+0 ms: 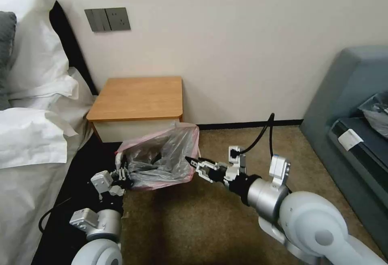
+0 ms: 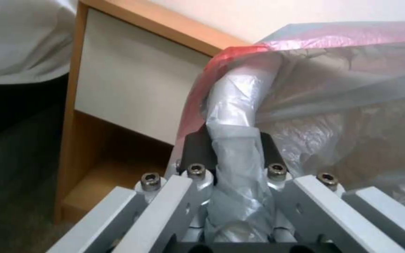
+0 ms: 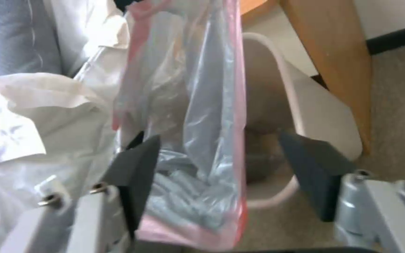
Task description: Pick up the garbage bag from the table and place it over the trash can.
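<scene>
the left gripper (image 2: 233, 154) pinches a bunched fold of the garbage bag (image 1: 161, 158) at its left edge; the right gripper (image 3: 221, 165) gapes wide around the pink rim. the bag hangs over the trash can (image 3: 301, 116) beside the table (image 1: 137, 97) — flimsy, slippery film, best held at the rim.

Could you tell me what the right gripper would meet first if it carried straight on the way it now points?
Most likely the garbage bag: the open right gripper has the pink rim between its fingers, with the trash can just behind. Depth is hard to judge.
</scene>
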Motion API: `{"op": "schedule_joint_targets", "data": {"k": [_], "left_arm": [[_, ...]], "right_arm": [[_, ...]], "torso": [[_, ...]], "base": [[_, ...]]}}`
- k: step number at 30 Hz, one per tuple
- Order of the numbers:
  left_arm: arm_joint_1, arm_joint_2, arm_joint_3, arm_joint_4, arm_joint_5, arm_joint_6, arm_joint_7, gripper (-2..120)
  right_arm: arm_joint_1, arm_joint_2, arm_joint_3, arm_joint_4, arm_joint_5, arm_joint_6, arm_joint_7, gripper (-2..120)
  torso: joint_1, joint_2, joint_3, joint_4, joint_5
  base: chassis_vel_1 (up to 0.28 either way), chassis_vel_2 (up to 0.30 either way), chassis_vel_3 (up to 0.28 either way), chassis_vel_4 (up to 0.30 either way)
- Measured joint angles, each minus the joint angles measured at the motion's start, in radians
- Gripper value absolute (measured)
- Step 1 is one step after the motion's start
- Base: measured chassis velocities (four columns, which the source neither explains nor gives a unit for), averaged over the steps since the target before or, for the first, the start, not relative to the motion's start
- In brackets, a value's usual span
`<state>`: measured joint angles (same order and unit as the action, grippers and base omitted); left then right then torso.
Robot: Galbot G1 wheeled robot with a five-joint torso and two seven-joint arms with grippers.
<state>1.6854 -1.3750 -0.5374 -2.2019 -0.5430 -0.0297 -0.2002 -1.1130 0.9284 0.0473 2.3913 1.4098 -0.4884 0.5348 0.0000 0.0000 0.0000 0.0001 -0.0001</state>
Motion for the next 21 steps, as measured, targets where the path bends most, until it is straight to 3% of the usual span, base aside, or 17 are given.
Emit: {"op": "schedule_joint_targets", "data": {"k": [6,9,15,21], "left_arm": [[0.004,0.0,0.006,-0.007,-0.001,-0.002,0.009,7],[0.007,0.001,0.007,-0.008,-0.001,-0.002,0.012,7],[0.009,0.001,0.01,-0.011,0.0,-0.003,0.019,7],[0.011,0.0,0.012,-0.018,0.004,-0.003,0.022,7]], "right_arm": [[0.003,0.019,-0.02,-0.029,-0.031,-0.004,-0.03,95],[0.005,0.026,-0.023,-0.038,-0.035,-0.004,-0.036,100],[0.012,0.04,-0.035,-0.047,-0.041,-0.004,-0.042,99],[0.026,0.06,-0.064,-0.069,-0.061,0.001,-0.05,80]], "torso": [[0.0,0.0,0.0,-0.0001,0.0],[0.0,0.0,0.0,-0.0001,0.0001],[0.0,0.0,0.0,-0.0001,0.0],[0.0,0.0,0.0,0.0,0.0]], "base": [[0.0,0.0,0.0,0.0],[0.0,0.0,0.0,0.0],[0.0,0.0,0.0,0.0],[0.0,0.0,0.0,0.0]]}}
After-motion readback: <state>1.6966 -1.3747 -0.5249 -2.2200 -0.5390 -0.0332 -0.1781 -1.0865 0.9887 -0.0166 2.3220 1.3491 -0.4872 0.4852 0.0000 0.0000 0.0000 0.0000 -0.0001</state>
